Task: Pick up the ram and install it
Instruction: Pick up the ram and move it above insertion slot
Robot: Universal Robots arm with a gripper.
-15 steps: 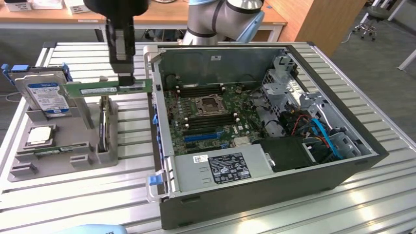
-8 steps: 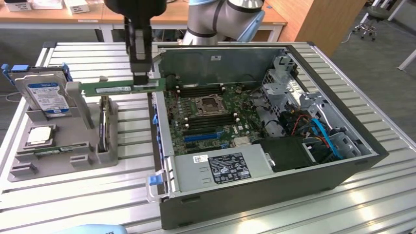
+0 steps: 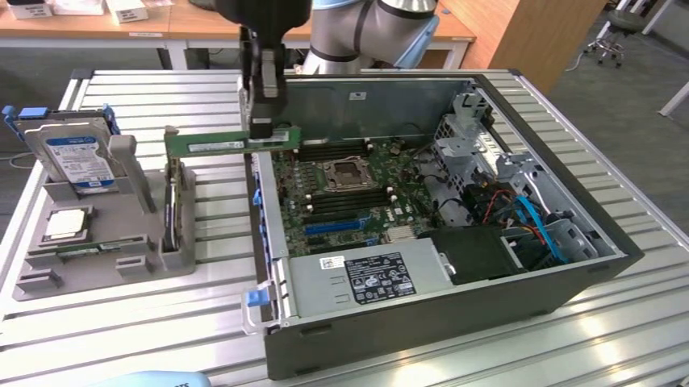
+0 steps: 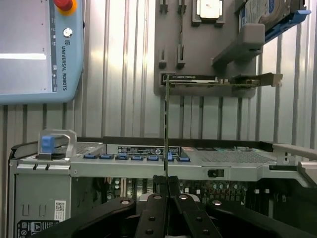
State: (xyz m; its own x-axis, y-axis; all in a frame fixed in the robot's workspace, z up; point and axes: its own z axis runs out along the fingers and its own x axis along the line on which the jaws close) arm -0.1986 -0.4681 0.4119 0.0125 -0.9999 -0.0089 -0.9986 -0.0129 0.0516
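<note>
On the exterior view's left you have the grey tray [image 3: 145, 266], with the drive [image 3: 73, 157] standing in it and the silver chip [image 3: 67, 224] lying flat in front. Just right of the tray, the ram [image 3: 210, 145] hangs level in the air, one end toward the tray and the other across the case [image 3: 431, 322] wall. Your gripper [image 3: 261, 133] is pinching the ram from above near that case-side end. Further right, the case lies open, its board [image 3: 356, 201] facing up. From the wrist, you see the ram [image 4: 166, 124] edge-on, clamped between the gripper's [image 4: 167, 181] jaws.
</note>
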